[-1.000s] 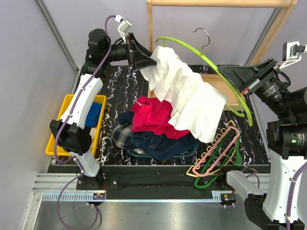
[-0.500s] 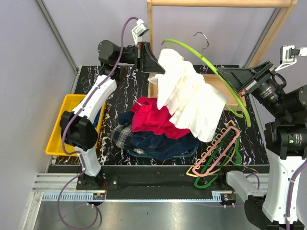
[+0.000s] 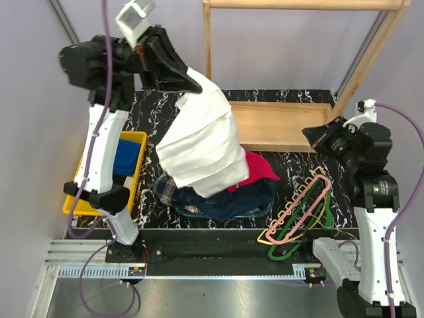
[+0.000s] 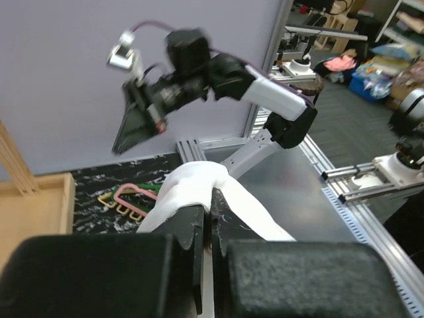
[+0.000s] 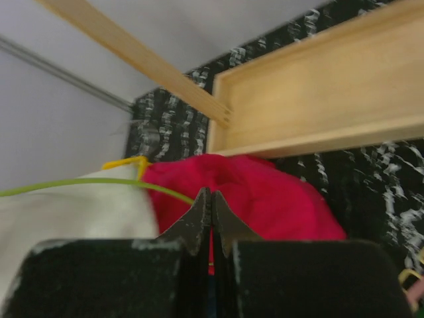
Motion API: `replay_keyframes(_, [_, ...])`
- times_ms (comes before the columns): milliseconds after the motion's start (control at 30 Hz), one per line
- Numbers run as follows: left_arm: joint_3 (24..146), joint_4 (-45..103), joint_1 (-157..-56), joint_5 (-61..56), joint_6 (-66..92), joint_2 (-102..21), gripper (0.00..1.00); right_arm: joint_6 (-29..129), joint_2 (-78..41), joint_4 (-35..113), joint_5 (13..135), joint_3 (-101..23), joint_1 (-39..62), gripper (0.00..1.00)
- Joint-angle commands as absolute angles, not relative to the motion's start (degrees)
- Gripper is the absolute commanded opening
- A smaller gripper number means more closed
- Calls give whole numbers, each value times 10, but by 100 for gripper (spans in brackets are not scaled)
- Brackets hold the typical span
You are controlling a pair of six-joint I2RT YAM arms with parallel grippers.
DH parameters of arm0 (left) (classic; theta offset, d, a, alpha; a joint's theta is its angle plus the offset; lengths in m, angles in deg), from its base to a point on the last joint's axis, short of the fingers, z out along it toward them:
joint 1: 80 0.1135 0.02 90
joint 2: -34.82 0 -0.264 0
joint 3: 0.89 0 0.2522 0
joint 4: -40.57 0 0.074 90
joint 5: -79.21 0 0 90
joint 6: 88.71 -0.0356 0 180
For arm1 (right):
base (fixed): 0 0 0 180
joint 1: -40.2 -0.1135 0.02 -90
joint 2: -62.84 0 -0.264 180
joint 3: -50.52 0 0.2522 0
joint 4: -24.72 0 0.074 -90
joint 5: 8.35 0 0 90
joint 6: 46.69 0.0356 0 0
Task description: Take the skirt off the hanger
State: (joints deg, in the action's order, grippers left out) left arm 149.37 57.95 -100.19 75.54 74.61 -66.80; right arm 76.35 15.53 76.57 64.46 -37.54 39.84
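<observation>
The tartan skirt [image 3: 169, 188] lies crumpled at the left of the clothes pile, partly under other garments. The pale yellow hanger [image 3: 265, 240] lies flat at the front right, under a pink hanger [image 3: 311, 199] and a dark green one. My left gripper [image 3: 192, 83] [image 4: 212, 199] is raised high at the back left, shut on a white cloth [image 3: 202, 146] [image 4: 192, 189] that hangs down over the pile. My right gripper [image 3: 318, 136] [image 5: 212, 195] is at the right, shut, with nothing in its jaws.
A red garment [image 3: 260, 172] [image 5: 265, 192] and a navy denim garment [image 3: 225, 202] lie on the pile. A wooden tray [image 3: 278, 126] [image 5: 318, 99] sits behind it under a wooden frame [image 3: 305, 5]. A yellow bin [image 3: 89, 149] with blue cloth stands at the left.
My left gripper has closed on the white cloth and swung up and left, pulling it off the light green hanger. The right arm has moved down and toward the front.
</observation>
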Motion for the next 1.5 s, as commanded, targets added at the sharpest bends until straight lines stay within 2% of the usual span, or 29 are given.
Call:
replay_keyframes(0, [1562, 484, -999, 697, 658, -610, 0, 695, 169, 810, 771, -338, 399, 0])
replay_keyframes(67, [1554, 482, -990, 692, 656, -602, 0, 693, 177, 804, 771, -320, 399, 0])
replay_keyframes(333, [1595, 426, -996, 690, 609, -630, 0, 743, 188, 719, 606, -286, 399, 2])
replay_keyframes(367, [1600, 423, -1001, 689, 600, -631, 0, 764, 191, 679, 586, -279, 399, 25])
replay_keyframes(400, [1599, 415, -1004, 685, 594, -630, 0, 781, 190, 658, 549, -271, 399, 35])
replay_keyframes(433, [1596, 404, -1007, 684, 590, -630, 0, 812, 185, 639, 530, -257, 399, 40])
replay_keyframes(467, [1590, 402, -1014, 684, 583, -630, 0, 828, 182, 600, 513, -248, 399, 50])
replay_keyframes(567, [1599, 382, -1028, 668, 555, -632, 1, 854, 167, 557, 492, -227, 384, 60])
replay_keyframes(633, [1628, 368, -1033, 643, 527, -640, 2, 843, 163, 552, 504, -225, 371, 61])
replay_keyframes(733, [1625, 409, -1038, 580, 432, -630, 1, 823, 167, 558, 518, -224, 362, 58])
replay_keyframes(800, [1620, 376, -1057, 531, 291, -610, 26, 813, 170, 561, 525, -227, 362, 56])
replay_keyframes(833, [1614, 328, -1068, 519, 234, -601, 35, 805, 167, 563, 526, -229, 362, 56])
replay_keyframes(867, [1596, 310, -1089, 508, 124, -576, 37, 801, 165, 568, 526, -232, 362, 56])
replay_keyframes(933, [1497, 302, -1111, 463, 34, -517, 26, 794, 156, 575, 526, -242, 362, 56])
replay_keyframes(1000, [1442, 288, -1123, 436, -122, -484, 18, 793, 149, 577, 523, -244, 362, 55])
replay_keyframes(1100, [1372, 270, -1156, 402, -315, -439, 11, 799, 143, 575, 519, -234, 362, 55])
replay_keyframes(1167, [1410, 229, -1170, 399, -401, -450, 8, 806, 143, 563, 512, -221, 361, 54])
replay_keyframes(1233, [1470, 152, -1174, 383, -412, -486, 7, 816, 147, 552, 506, -197, 362, 54])
replay_keyframes(1300, [1512, 136, -1174, 338, -444, -493, 4, 819, 148, 536, 497, -175, 360, 54])
replay_keyframes(1367, [1492, 202, -1176, 303, -506, -484, 1, 809, 146, 536, 492, -167, 357, 54])
replay_keyframes(1467, [1471, 333, -1177, 250, -624, -509, 0, 801, 129, 527, 467, -156, 352, 55])
